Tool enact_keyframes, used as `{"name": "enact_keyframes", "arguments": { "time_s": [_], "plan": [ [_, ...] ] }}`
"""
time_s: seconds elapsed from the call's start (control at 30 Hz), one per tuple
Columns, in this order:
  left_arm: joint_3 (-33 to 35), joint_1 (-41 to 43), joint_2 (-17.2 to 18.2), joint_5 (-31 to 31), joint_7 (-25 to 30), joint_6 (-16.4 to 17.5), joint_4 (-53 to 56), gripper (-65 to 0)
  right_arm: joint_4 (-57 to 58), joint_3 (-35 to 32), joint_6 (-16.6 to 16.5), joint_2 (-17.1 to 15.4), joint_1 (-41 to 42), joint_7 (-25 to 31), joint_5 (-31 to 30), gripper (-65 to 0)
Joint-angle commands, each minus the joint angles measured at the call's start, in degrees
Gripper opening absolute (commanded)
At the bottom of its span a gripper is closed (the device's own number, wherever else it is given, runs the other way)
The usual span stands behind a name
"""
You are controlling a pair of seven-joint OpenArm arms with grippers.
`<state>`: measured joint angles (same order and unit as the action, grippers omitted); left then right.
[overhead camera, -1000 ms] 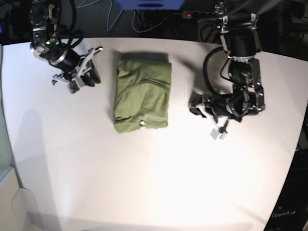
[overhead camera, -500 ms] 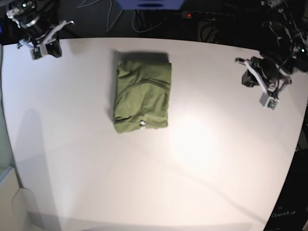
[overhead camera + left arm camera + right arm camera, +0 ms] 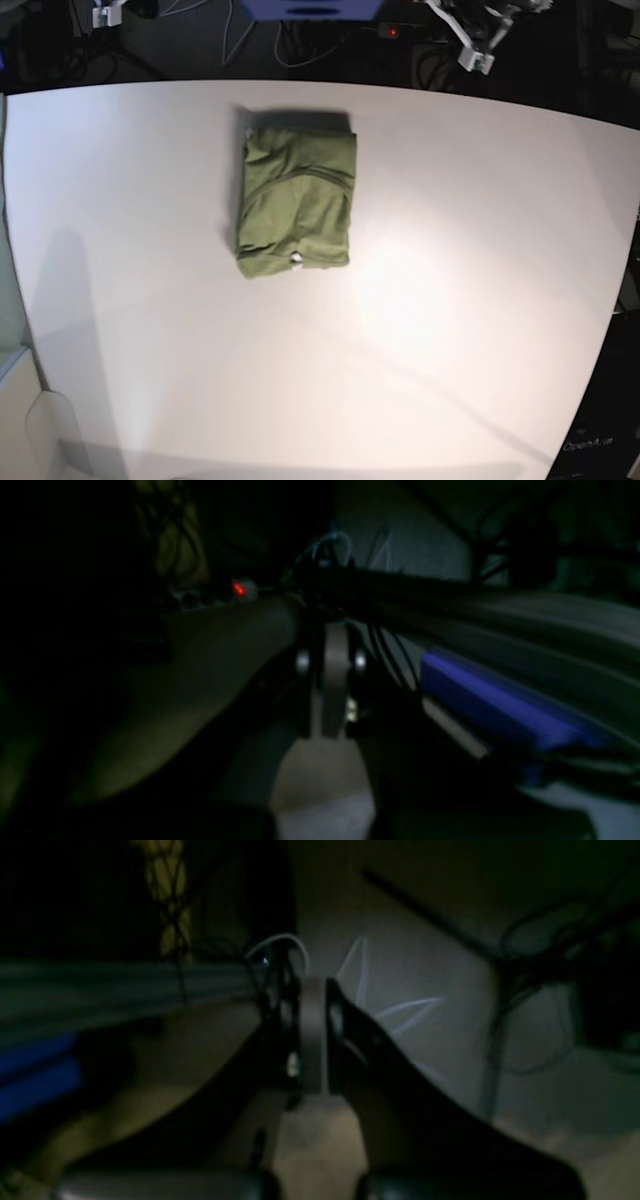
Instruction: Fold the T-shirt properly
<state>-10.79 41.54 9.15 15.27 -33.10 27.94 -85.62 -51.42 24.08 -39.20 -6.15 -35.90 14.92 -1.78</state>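
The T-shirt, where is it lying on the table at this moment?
In the base view the T-shirt lies folded on the white table, left of centre and toward the far edge, just in front of the blue object beyond that edge.

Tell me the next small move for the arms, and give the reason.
Probably none beyond parking: the T-shirt lies as a compact folded rectangle on the table, untouched. The left gripper and right gripper are shut, empty and off the table's far edge.
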Motion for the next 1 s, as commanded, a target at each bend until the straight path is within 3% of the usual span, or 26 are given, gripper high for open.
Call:
{"name": "enact_keyframes", "arguments": {
  "time_s": [0.0, 0.13, 0.2, 0.27, 0.37, 0.43, 0.5, 0.6, 0.63, 0.7, 0.8, 0.97],
  "plan": [
    [0.2, -0.1, -0.8, -1.1, 3.9, 0.5, 4.3, -62.3, 6.4, 0.8, -0.8, -1.4, 1.3, 3.7, 1.1, -64.9],
    [0.2, -6.7, -4.1, -7.9, 17.3, 0.8, 27.5, -62.3, 39.9, 2.3, -0.8, -6.1, 14.8, 19.5, 9.5, -64.9],
    [0.1, -10.8, -4.3, -8.7, 23.7, 0.8, 38.5, -62.3, 51.4, 2.2, 3.8, -8.4, 20.8, 25.9, 13.3, -64.9],
    [0.1, -16.4, -4.1, -9.0, 30.3, 0.8, 51.5, -62.3, 51.4, 1.6, 9.3, -9.8, 25.0, 30.4, 17.1, -64.9],
    [0.3, -26.2, -3.8, -9.0, 40.5, 0.1, 72.1, -62.3, 51.4, -0.8, 19.8, -9.1, 26.4, 25.4, 21.8, -64.9],
    [0.6, -33.1, -3.8, -9.2, 45.5, -0.8, 84.9, -62.3, 51.4, -3.6, 27.5, -6.5, 27.0, 15.6, 25.2, -64.7],
    [1.3, -37.7, -3.0, -9.6, 47.7, -5.8, 85.6, -62.3, 48.6, -6.7, 32.6, -4.4, 27.1, 5.7, 28.6, -64.7],
    [4.2, -40.0, -2.9, -11.5, 46.1, -16.9, 85.6, -61.9, 44.7, -8.2, 35.4, -1.6, 28.9, -3.9, 30.7, -62.0],
    [4.8, -40.1, -2.9, -11.8, 44.4, -20.8, 85.6, -61.9, 45.6, -8.2, 35.9, -1.4, 30.2, -5.6, 30.7, -59.8],
    [5.0, -40.0, -3.0, -12.0, 39.9, -25.4, 85.6, -61.8, 47.9, -8.4, 36.6, -1.0, 31.9, -6.3, 30.8, -58.2],
    [4.9, -39.6, -4.0, -11.9, 35.2, -26.2, 84.4, -61.8, 49.8, -8.4, 37.5, -0.9, 33.0, -6.4, 30.8, -57.6],
    [4.9, -39.7, -4.8, -11.7, 34.8, -26.2, 83.6, -61.8, 49.8, -8.5, 37.3, -1.2, 33.2, -8.5, 31.5, -57.7]
  ]
}}
